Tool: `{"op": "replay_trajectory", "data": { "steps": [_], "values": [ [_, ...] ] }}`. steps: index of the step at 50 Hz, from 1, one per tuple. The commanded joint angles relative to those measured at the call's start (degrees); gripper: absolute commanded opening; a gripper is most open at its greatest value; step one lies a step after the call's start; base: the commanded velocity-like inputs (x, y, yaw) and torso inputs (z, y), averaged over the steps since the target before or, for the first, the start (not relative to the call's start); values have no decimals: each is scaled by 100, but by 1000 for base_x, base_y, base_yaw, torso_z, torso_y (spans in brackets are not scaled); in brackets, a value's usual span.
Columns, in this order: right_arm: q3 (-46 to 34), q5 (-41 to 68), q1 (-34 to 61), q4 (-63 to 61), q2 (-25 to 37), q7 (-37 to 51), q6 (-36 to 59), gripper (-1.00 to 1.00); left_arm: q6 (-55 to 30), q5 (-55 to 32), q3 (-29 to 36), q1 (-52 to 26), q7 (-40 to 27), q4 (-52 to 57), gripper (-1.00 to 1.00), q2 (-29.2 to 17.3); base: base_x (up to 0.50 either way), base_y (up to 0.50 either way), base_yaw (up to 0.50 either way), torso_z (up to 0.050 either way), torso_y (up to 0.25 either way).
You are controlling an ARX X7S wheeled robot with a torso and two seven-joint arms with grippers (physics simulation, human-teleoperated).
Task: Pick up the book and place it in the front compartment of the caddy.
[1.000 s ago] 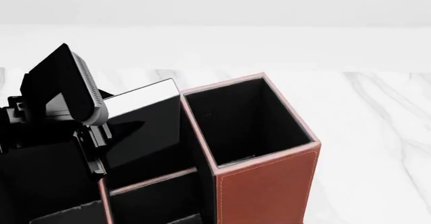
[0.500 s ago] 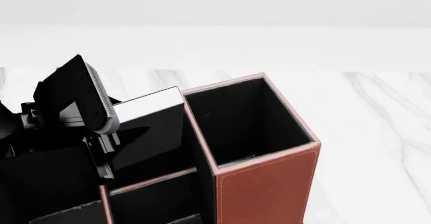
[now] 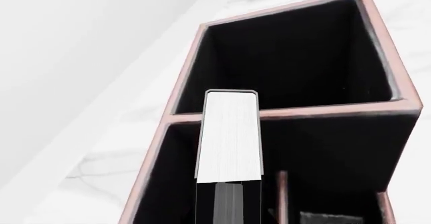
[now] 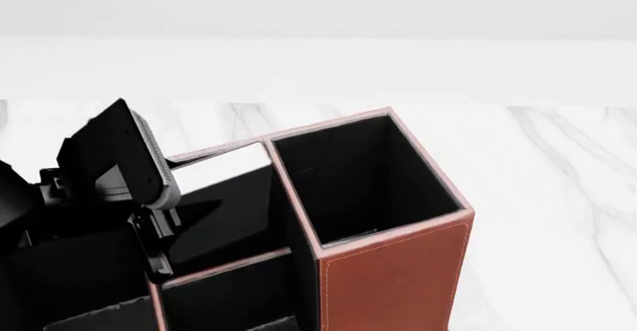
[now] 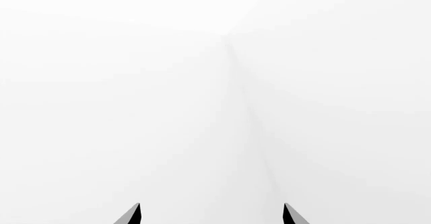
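One book (image 3: 229,135), black with a white page edge, stands tilted and partly sunk in the caddy's (image 4: 398,271) middle column, seemingly the front compartment (image 4: 224,212), clamped by the left gripper (image 4: 159,234), while the right gripper (image 5: 211,215) hangs with jaws apart over blank white.

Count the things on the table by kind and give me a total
Book: 1
Caddy: 1
Total: 2
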Motion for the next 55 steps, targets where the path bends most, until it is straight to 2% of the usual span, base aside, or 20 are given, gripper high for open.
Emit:
{"op": "replay_trajectory", "data": {
  "steps": [1, 4, 5, 23, 31, 38, 43, 55],
  "values": [
    [-19, 1, -15, 10, 25, 23, -21, 100, 80, -58, -148, -30, -95, -49, -100, 36, 0, 0, 0, 0, 10],
    [-32, -1, -5, 13, 41, 36, -16, 100, 117, -33, -159, -75, -83, -118, -100, 83, 0, 0, 0, 0, 0],
    [-40, -2, -1, 15, 46, 40, -13, 100, 95, -99, -194, -98, -35, -143, 100, 99, 0, 0, 0, 0, 0],
    [-73, 56, -4, 21, 100, 98, -9, 100, 124, -240, -305, -245, 116, -89, 100, 163, 0, 0, 0, 0, 0],
    [-65, 73, -26, 19, 116, 112, -25, 100, 135, -528, -536, -258, 92, 330, 100, 29, 0, 0, 0, 0, 0],
    [-87, 64, -26, 37, 130, 120, -38, 100, 89, -1073, -991, -269, -115, 871, 100, -160, 0, 0, 0, 0, 0],
    [-119, 54, -24, 42, 143, 116, -46, 100, 350, -1274, -1294, -117, -296, 1054, 100, -228, 0, 0, 0, 0, 0],
    [-159, 18, -40, 18, 173, 112, -73, 100, 714, -1910, -2056, 186, -1137, 2228, 100, -559, 0, 0, 0, 0, 0]
  ]
}}
